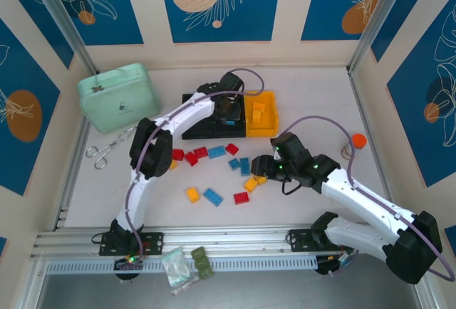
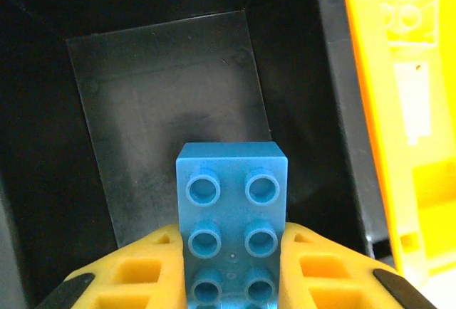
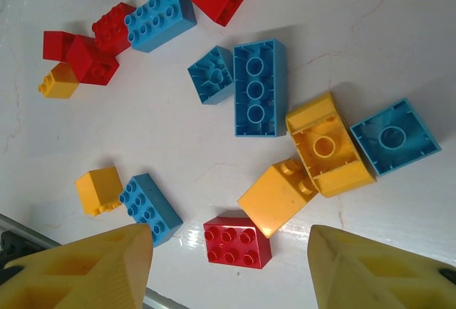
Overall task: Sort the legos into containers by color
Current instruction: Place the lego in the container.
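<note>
Holding a blue brick (image 2: 231, 188) clenched in the left tool (image 2: 231, 241) over the black bin (image 2: 164, 95) just left of the yellow-orange bin (image 2: 399, 110), likely for dropping by colour, and hovering the right tool (image 3: 229, 234), released and empty, above loose legos (image 3: 260, 88) on the desk (image 3: 399, 38).
</note>
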You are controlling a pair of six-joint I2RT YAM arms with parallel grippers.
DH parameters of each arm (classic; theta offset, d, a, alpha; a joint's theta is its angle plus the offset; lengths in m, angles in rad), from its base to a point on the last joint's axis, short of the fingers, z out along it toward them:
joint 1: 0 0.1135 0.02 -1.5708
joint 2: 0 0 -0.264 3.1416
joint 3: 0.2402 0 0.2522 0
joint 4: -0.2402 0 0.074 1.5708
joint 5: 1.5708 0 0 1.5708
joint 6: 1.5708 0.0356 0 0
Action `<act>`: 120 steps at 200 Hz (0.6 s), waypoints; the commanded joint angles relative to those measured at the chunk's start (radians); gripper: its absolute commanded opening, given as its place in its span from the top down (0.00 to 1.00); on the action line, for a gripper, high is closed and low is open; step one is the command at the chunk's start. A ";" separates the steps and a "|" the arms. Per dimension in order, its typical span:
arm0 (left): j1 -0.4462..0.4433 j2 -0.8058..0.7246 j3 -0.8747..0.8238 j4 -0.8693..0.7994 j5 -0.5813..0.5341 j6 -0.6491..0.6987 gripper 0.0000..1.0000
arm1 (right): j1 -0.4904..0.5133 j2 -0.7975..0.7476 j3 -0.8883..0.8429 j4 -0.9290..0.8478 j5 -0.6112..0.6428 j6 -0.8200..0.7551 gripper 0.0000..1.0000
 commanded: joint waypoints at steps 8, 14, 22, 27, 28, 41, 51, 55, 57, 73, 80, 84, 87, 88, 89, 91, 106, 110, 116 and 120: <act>0.001 0.045 0.070 -0.068 -0.044 0.032 0.72 | -0.010 -0.030 -0.013 -0.026 0.015 0.015 0.40; 0.001 0.051 0.078 -0.074 -0.049 0.032 0.71 | -0.011 -0.031 -0.011 -0.029 0.014 0.013 0.41; 0.000 0.055 0.086 -0.078 -0.051 0.032 0.68 | -0.011 -0.031 -0.012 -0.030 0.014 0.012 0.41; 0.001 0.055 0.088 -0.079 -0.051 0.032 0.65 | -0.013 -0.031 -0.012 -0.031 0.014 0.012 0.41; 0.001 0.055 0.087 -0.079 -0.050 0.032 0.65 | -0.012 -0.031 -0.012 -0.030 0.014 0.012 0.41; 0.002 0.052 0.088 -0.080 -0.048 0.031 0.59 | -0.013 -0.030 -0.014 -0.025 0.012 0.012 0.40; 0.000 0.045 0.086 -0.080 -0.045 0.031 0.55 | -0.013 -0.030 -0.014 -0.021 0.011 0.012 0.40; 0.000 0.042 0.086 -0.081 -0.043 0.030 0.54 | -0.014 -0.029 -0.013 -0.020 0.011 0.011 0.41; 0.000 0.040 0.086 -0.081 -0.041 0.029 0.54 | -0.013 -0.028 -0.013 -0.019 0.011 0.012 0.41; -0.001 0.017 0.080 -0.082 -0.036 0.029 0.52 | -0.014 -0.024 -0.010 -0.016 0.009 0.009 0.40; -0.002 0.006 0.073 -0.079 -0.034 0.030 0.51 | -0.015 -0.022 -0.007 -0.017 0.009 0.007 0.40; -0.003 -0.003 0.067 -0.077 -0.032 0.030 0.51 | -0.015 -0.021 -0.005 -0.017 0.008 0.006 0.41; -0.003 -0.010 0.062 -0.075 -0.030 0.030 0.51 | -0.015 -0.020 -0.003 -0.017 0.008 0.005 0.41; -0.003 -0.012 0.061 -0.073 -0.028 0.030 0.51 | -0.015 -0.020 -0.002 -0.017 0.008 0.005 0.41; -0.002 -0.013 0.059 -0.073 -0.028 0.030 0.51 | -0.015 -0.019 -0.002 -0.018 0.008 0.005 0.41; -0.003 -0.019 0.055 -0.072 -0.027 0.029 0.52 | -0.015 -0.018 -0.001 -0.019 0.007 0.003 0.41; -0.005 -0.064 0.017 -0.055 -0.012 0.028 0.51 | -0.015 -0.015 0.007 -0.019 0.006 -0.003 0.41; -0.005 -0.076 0.005 -0.049 -0.007 0.028 0.51 | -0.016 -0.013 0.009 -0.019 0.006 -0.004 0.41; -0.005 -0.099 -0.016 -0.043 -0.001 0.029 0.51 | -0.016 -0.010 0.013 -0.020 0.005 -0.007 0.40; -0.007 -0.114 -0.028 -0.040 0.003 0.030 0.51 | -0.016 -0.009 0.016 -0.020 0.005 -0.009 0.41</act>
